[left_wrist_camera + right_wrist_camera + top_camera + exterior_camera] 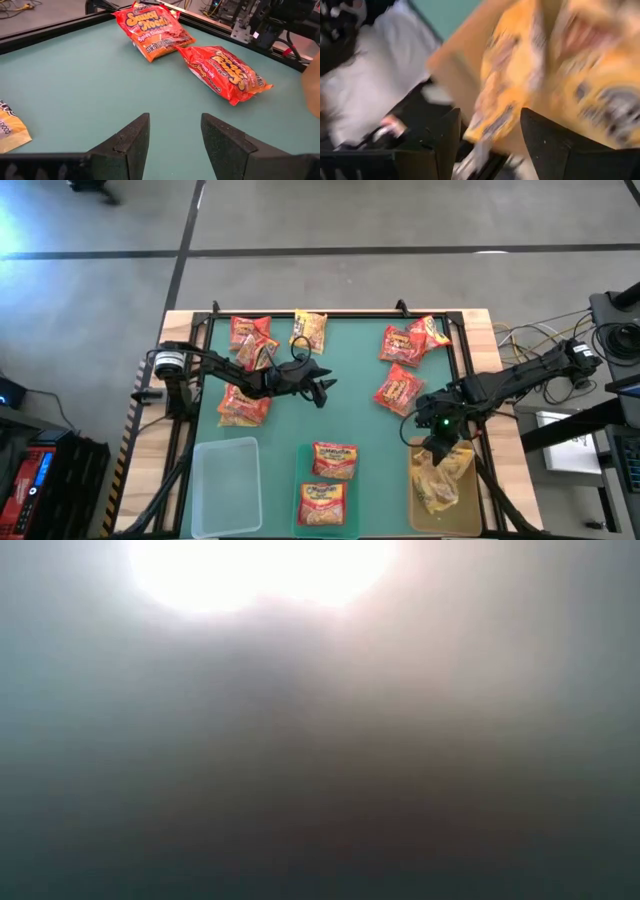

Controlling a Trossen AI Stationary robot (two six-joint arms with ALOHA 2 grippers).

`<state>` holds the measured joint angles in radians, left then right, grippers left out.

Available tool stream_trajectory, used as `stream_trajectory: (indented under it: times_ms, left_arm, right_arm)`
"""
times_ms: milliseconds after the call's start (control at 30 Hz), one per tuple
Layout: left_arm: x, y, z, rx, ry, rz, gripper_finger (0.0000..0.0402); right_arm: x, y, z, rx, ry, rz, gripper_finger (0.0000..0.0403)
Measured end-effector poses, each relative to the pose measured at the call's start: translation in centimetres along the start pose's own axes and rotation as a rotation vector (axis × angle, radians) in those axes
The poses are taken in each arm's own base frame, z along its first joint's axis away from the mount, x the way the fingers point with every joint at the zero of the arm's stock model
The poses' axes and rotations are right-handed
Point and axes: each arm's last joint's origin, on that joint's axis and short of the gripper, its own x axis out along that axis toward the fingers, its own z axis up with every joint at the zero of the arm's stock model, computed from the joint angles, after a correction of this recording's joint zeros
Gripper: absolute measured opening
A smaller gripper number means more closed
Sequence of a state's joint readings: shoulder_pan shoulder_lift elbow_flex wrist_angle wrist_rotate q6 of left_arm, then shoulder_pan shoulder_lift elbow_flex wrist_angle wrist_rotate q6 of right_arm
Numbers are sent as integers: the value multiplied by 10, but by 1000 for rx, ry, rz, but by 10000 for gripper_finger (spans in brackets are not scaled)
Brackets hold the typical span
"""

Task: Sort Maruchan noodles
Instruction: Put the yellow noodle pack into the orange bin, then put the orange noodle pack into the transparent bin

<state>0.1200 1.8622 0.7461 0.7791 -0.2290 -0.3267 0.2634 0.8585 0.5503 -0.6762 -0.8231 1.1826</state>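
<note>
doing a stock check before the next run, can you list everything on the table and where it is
red noodle packets: about nine; three or so far left, one by the left arm's elbow, three or so far right with one nearer, two in the middle bin
yellow noodle packets: one at the far edge, centre; at least one in the right bin
clear bin: one, near left, nothing seen in it
middle bin: one, near centre
right bin: one, near right
green mat: one, covers the work area
left gripper: open, over bare mat mid-table, holding nothing
right gripper: over the right bin, above the yellow packet; grip unclear
</note>
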Motion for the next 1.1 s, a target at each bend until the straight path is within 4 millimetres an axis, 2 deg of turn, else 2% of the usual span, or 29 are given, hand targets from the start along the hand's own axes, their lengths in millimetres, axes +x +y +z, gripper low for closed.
stream_trajectory:
  times_ms: [100,333,567,733,933,1100]
  left_arm:
    - [1,-1,3,-3,-11,-4,161]
    - [3,-4,8,-4,-25,-20,161]
    - [3,-4,8,-3,-18,-36,161]
    - [3,-4,8,8,-17,-37,161]
    - [3,-5,7,11,-5,-62,162]
    - [3,-5,7,17,-3,-68,162]
  right_arm:
    - [-1,0,-1,37,13,8,195]
    - [-6,-1,9,-22,-187,-31,196]
    - [-19,7,24,-90,-306,82,196]
    - [-30,-1,37,-65,-444,40,196]
    - [-44,-12,56,-14,-525,38,196]
    - [-62,-28,70,18,-703,-57,196]
